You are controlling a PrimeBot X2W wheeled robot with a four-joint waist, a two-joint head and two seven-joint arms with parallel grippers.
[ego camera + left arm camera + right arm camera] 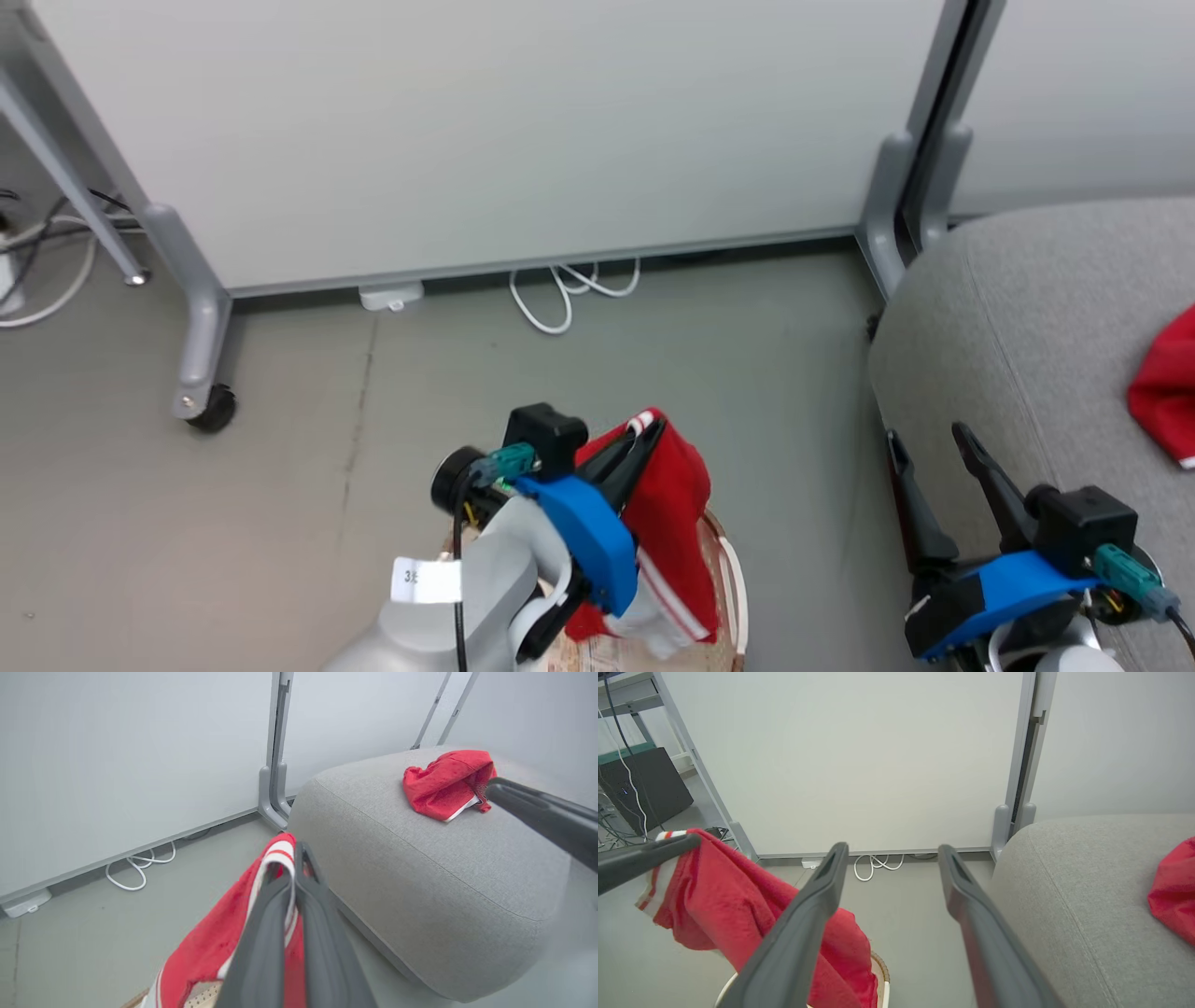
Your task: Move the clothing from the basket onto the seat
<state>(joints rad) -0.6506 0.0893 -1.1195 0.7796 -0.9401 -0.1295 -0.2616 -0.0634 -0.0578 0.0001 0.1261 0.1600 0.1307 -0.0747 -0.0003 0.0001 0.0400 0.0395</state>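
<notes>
Grips the striped garment (677,504) in the left gripper (644,439), fingers pressed tight together on a white-banded edge, and dangles the rest over the basket (733,579) at near centre. Holds the right gripper (929,439) spread wide and empty, just beside the seat's (1008,327) left edge. Finds the plain garment (444,784) lying on the seat, far right. Leaves, seemingly, this one piece to carry across (cannot see into the basket past cloth and arm, so cannot rule out more). Pinches only a thin edge: may lose it to the floor (373,392) on a quick swing right. Trails the low end at the basket rim: may drag or tip the basket unless raised higher first. Must also pass the right gripper, standing between load and seat: may drape over its open fingers and drop short.
</notes>
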